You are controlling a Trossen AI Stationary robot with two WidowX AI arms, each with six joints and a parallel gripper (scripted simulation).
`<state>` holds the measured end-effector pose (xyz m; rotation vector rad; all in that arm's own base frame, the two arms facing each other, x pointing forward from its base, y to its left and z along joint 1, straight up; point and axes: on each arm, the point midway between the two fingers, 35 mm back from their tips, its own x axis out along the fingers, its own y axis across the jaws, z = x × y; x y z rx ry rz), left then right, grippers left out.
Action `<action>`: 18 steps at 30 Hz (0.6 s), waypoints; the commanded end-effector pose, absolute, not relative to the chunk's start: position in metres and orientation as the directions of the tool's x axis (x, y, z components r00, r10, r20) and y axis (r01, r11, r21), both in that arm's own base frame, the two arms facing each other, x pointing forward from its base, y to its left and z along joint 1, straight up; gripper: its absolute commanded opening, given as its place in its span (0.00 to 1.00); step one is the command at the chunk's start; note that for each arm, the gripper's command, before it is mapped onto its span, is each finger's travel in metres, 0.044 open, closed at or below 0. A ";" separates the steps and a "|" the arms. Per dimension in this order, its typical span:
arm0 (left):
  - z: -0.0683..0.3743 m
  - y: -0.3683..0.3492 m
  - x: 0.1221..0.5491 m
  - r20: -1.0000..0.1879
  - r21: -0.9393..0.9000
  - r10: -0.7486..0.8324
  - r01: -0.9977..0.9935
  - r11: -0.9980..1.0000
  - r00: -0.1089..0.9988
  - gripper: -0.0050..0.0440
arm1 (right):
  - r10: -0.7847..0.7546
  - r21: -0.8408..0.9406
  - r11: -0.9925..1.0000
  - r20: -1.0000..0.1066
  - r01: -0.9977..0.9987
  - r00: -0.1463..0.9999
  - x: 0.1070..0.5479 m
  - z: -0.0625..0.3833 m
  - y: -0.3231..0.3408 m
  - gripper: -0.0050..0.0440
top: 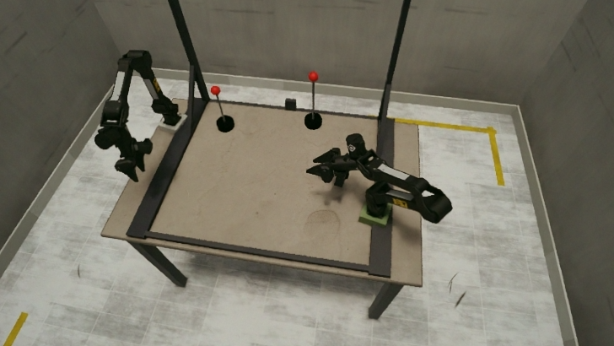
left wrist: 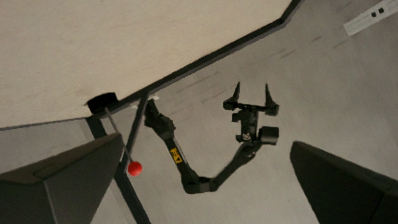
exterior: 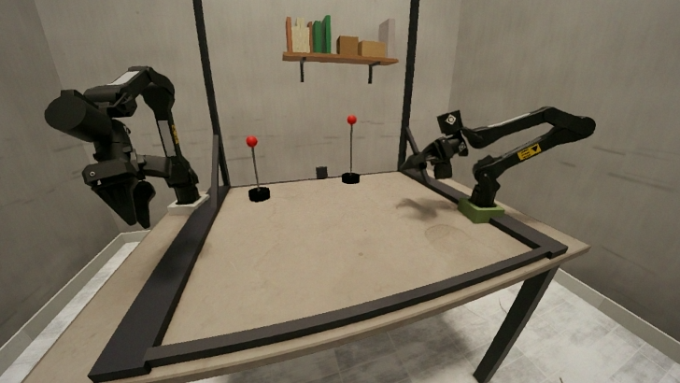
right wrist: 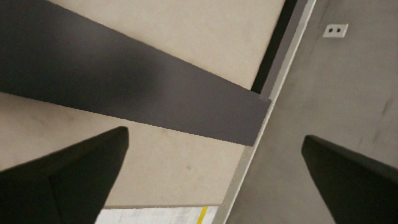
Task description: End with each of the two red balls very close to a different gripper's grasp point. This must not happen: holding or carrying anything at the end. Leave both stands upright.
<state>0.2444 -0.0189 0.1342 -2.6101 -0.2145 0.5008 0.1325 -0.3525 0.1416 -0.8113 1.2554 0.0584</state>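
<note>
Two red balls sit on thin rods with black round bases at the far side of the table. The nearer-left ball (top: 215, 89) (exterior: 251, 140) and the taller ball (top: 313, 76) (exterior: 351, 119) both stand on their bases (top: 224, 123) (top: 313, 121). My left gripper (top: 312, 165) (exterior: 408, 164) is open and empty, above the table on the green-mount side, far from both balls. My right gripper (top: 137, 165) (exterior: 137, 220) is open and empty, hanging outside the dark frame strip by the white mount. The left wrist view shows one ball (left wrist: 134, 168) and the right gripper (left wrist: 251, 92).
Two tall dark posts (top: 189, 56) (top: 393, 60) rise at the table's far corners. A dark frame strip (top: 158, 171) borders the mat. A small black box (top: 290, 104) sits at the far edge between the stands. A wall shelf (exterior: 340, 57) hangs behind.
</note>
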 end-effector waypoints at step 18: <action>0.184 -0.098 0.285 -0.222 -0.928 -0.080 -0.235 -0.289 0.972 1.00 | -0.149 -0.361 0.853 -0.861 -0.378 0.487 0.142 0.200 -0.194 1.00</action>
